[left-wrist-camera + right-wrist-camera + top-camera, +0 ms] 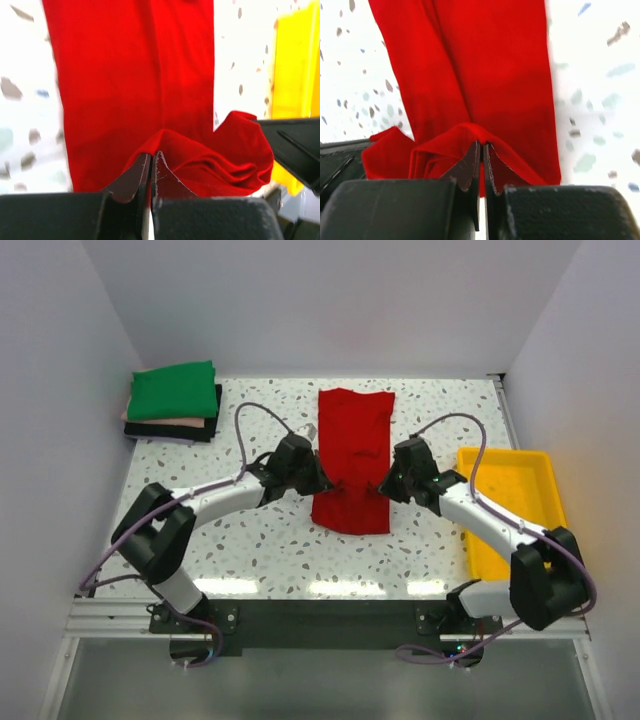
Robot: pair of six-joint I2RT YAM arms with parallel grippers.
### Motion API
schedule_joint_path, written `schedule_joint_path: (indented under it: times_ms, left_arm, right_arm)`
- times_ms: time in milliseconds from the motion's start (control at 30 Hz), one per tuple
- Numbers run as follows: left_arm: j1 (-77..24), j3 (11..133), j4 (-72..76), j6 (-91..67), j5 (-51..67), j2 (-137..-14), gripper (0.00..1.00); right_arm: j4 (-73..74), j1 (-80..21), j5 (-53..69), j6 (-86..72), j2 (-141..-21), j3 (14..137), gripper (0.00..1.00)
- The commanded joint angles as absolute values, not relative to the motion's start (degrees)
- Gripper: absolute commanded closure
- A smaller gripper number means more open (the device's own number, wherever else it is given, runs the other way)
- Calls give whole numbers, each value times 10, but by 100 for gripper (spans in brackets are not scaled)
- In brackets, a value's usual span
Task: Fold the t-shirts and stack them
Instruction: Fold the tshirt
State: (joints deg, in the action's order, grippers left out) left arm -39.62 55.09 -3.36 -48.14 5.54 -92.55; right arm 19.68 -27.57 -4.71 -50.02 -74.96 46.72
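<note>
A red t-shirt (352, 455) lies as a long narrow strip on the speckled table, running from the back toward the front. My left gripper (318, 480) is shut on its left edge near the middle; the cloth peaks up at the closed jaws in the left wrist view (151, 153). My right gripper (384, 485) is shut on the right edge opposite it, with a fold pinched in the right wrist view (483, 144). Both lift the cloth a little. A stack of folded shirts, green (173, 392) on top of pale pink and black, sits at the back left.
A yellow plastic tray (510, 510) stands at the right edge of the table, close to my right arm; it shows in the left wrist view (292, 75). White walls close in the table on the left, back and right.
</note>
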Motion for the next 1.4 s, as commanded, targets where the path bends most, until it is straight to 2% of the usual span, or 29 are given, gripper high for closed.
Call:
schedule_joint_path:
  times_ms: [0, 333, 700, 800, 833, 900, 967, 1000, 1033, 1067, 1133, 1200, 1267, 1367]
  left_arm:
    - [-367, 618, -15, -460, 74, -987, 100]
    - [-314, 729, -24, -446, 94, -1101, 100]
    - [-282, 781, -27, -430, 121, -1158, 100]
    - [-277, 785, -29, -425, 121, -1163, 96]
    - [-273, 785, -27, -424, 125, -1162, 91]
    - [-269, 786, -24, -418, 125, -1161, 85]
    - [-262, 787, -16, -412, 134, -1157, 67]
    - [-258, 787, -10, -405, 142, -1154, 58]
    - [-251, 790, -9, -403, 154, -1147, 52]
    - [-249, 789, -9, -398, 151, -1139, 49]
    - [-245, 774, -9, -389, 142, -1109, 42]
    - [-245, 762, -10, -391, 127, -1089, 41]
    - [-246, 739, -10, -398, 119, -1067, 46]
    - [-255, 712, -9, -410, 109, -1046, 64]
  right_arm:
    - [131, -243, -18, -457, -794, 518, 100]
    - [62, -163, 65, -431, -951, 597, 100]
    - [50, -119, 113, -431, -1000, 630, 100]
    - [49, -108, 120, -433, -1002, 635, 100]
    - [48, -101, 123, -434, -1004, 635, 100]
    - [48, -95, 133, -435, -1008, 639, 92]
    - [53, -85, 140, -435, -1011, 648, 83]
    - [58, -81, 144, -435, -1011, 649, 72]
    - [59, -72, 148, -436, -1007, 650, 68]
    - [59, -68, 150, -435, -1003, 648, 58]
    - [62, -62, 144, -430, -990, 644, 48]
    - [84, -60, 134, -411, -972, 649, 44]
    - [92, -64, 129, -403, -954, 648, 44]
    - [105, -90, 93, -389, -925, 633, 44]
